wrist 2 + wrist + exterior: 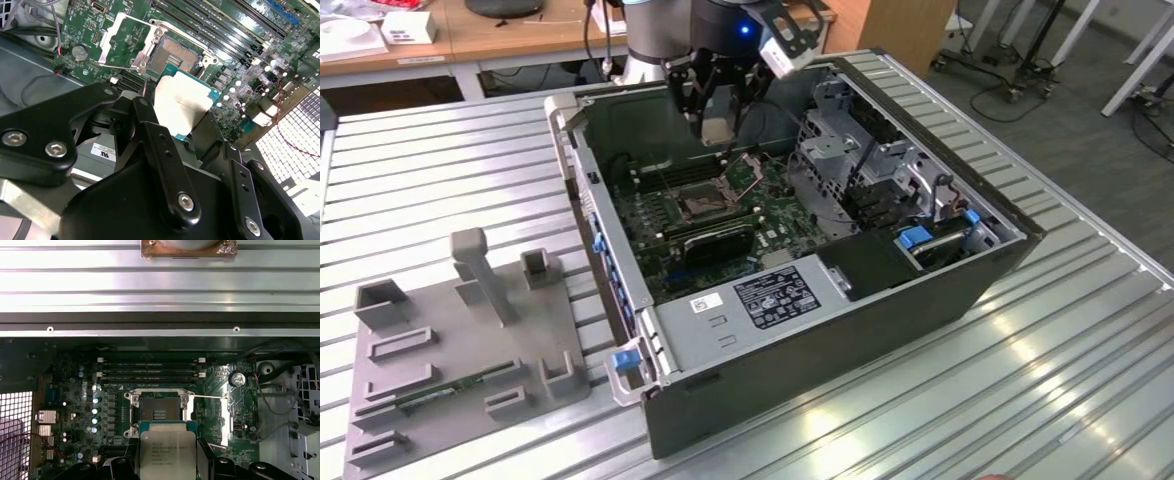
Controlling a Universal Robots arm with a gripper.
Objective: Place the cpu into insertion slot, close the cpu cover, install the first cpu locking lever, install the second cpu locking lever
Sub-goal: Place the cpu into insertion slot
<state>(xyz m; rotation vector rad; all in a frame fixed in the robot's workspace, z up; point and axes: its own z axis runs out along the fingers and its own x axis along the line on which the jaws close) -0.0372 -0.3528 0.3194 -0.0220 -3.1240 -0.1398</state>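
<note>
My gripper point(711, 122) is shut on the cpu point(715, 132), a small square chip with a pale metal face, and holds it in the air inside the open computer case. Both wrist views show the cpu point(182, 100) point(167, 452) clamped by its two side edges between black fingers point(204, 457). The insertion slot point(700, 206) point(175, 52) point(159, 407) lies uncovered on the green motherboard, a little beyond and below the chip, its dark centre bare. The cpu cover point(125, 40), a silvery frame, stands swung open beside the slot.
The case wall point(594, 180) and a metal drive cage point(854, 160) flank the motherboard. Long black memory slots point(150, 370) run beside the socket. A grey fixture plate point(467, 340) with upright blocks lies on the ribbed table at the exterior view's left.
</note>
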